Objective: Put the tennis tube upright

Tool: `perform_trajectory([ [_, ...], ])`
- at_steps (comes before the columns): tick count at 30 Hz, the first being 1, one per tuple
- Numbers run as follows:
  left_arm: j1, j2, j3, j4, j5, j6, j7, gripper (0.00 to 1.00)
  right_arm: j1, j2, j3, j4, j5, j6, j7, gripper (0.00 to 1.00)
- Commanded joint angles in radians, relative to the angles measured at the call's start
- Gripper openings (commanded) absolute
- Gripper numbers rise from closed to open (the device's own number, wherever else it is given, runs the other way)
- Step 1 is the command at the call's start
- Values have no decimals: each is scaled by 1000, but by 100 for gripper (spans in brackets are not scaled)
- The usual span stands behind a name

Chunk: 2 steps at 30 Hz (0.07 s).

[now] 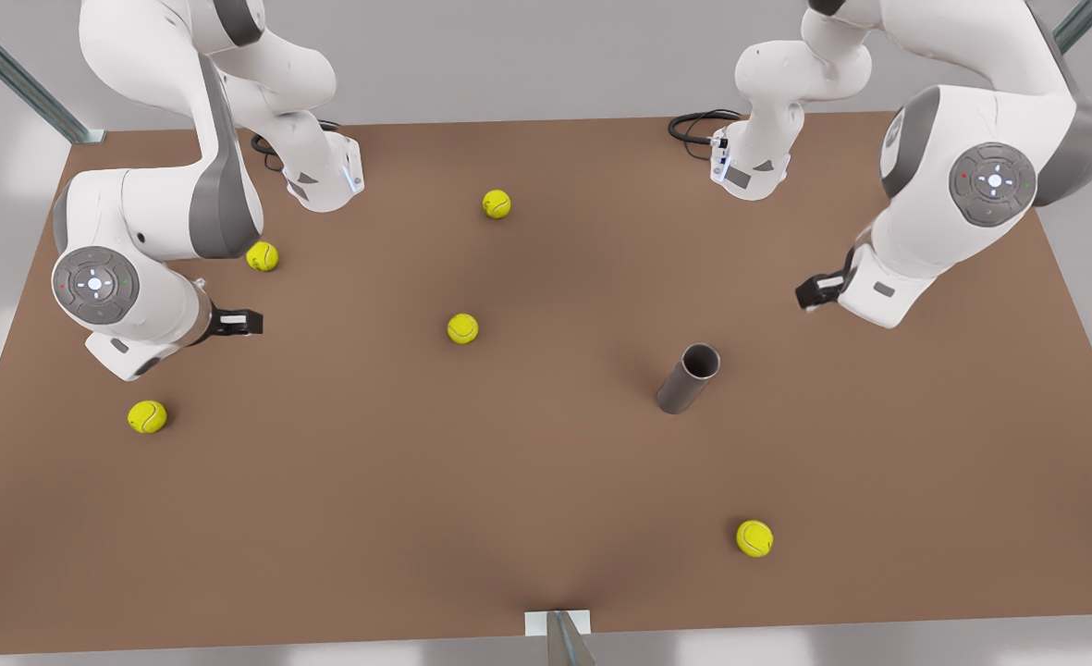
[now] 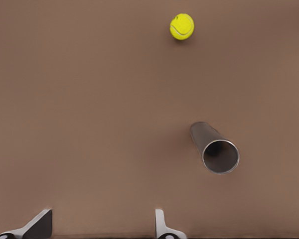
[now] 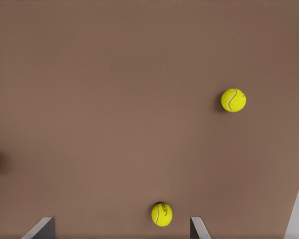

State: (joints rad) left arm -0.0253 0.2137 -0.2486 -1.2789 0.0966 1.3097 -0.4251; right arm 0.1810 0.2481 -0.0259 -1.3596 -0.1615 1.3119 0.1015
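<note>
Table (image 1: 546, 518): brown top, five yellow balls scattered over it, an arm mounted at each far corner.
Left arm (image 1: 989, 176): it's the one at the front view's right, hanging above the table's edge on that side, and its wrist camera looks straight at the tube.
Right arm (image 1: 139, 231): over at the opposite edge, parked above the table.
Tennis tube (image 1: 688, 378): and there it is, upright on its end, open mouth up, in the middle of the table's half nearer the left arm, touching nothing.
Left gripper (image 1: 809, 294): fingers spread wide, nothing between them, hovering well apart from the tube.
Right gripper (image 1: 239, 322): fingers likewise apart and empty, one ball (image 3: 162, 214) on the table below and between them.
Other balls: one centre table (image 1: 462, 328), one toward the far edge (image 1: 496, 203), one toward the near edge (image 1: 754, 538), one by the right arm's edge (image 1: 147, 416).
</note>
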Motion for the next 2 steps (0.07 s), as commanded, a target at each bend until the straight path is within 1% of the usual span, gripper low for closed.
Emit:
perform_trajectory([
  [1, -4, 1, 2, 4, -25, -70, 376, 100, 0, -1, 0, 0, 0, 0, 0, 100],
  [2, -4, 1, 3, 4, -25, -75, 376, 100, 0, -1, 0, 0, 0, 0, 0, 100],
])
